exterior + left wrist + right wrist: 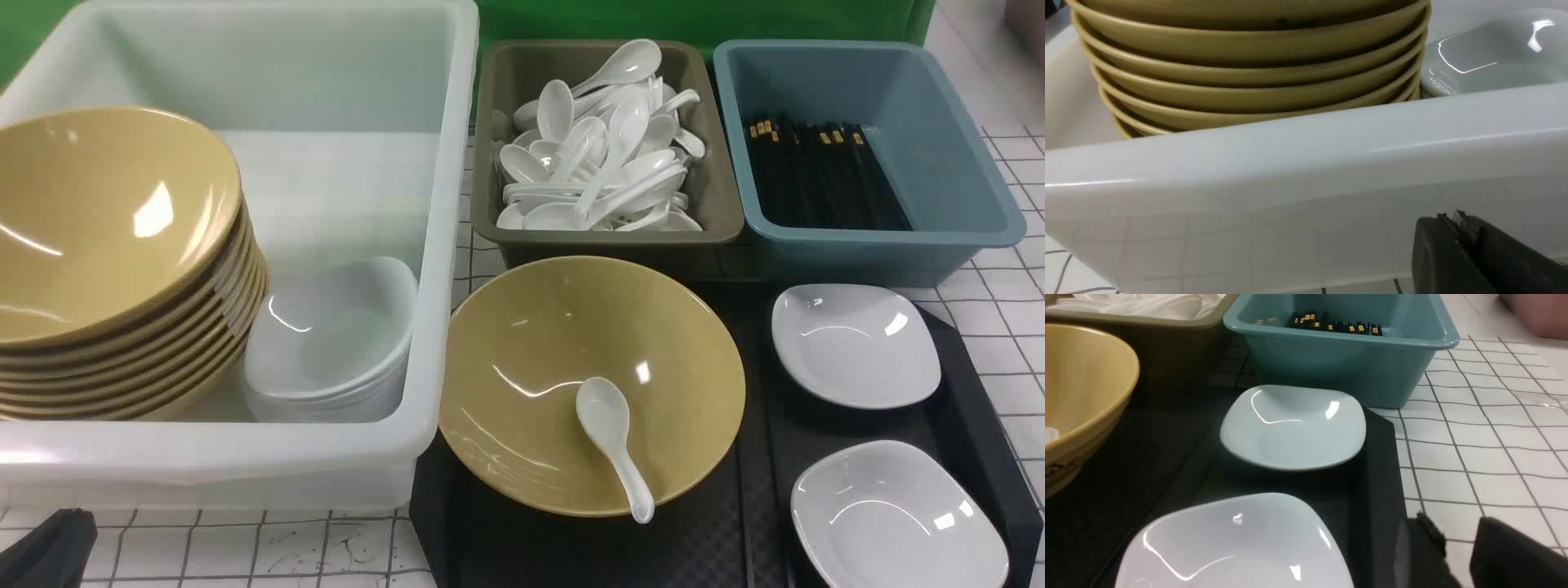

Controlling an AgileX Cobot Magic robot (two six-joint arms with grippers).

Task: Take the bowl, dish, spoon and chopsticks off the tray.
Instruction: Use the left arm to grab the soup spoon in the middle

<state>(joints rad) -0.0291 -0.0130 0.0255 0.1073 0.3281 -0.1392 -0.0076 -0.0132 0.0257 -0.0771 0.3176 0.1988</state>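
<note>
Gridded white counter carries tray: bowl on its left, spoon loose inside, dishes right. Left hand closed, right hand part-open, both empty. Tipping the bowl in lifting could spill the spoon.

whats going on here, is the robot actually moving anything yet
Nothing is held right now. The tray carries the bowl with the spoon lying in it, plus a far dish and a near dish. The left gripper is shut and empty, low beside the white tub. The right gripper is open and empty by the tray's right edge. The only chopsticks in view lie in the blue tub.
</note>
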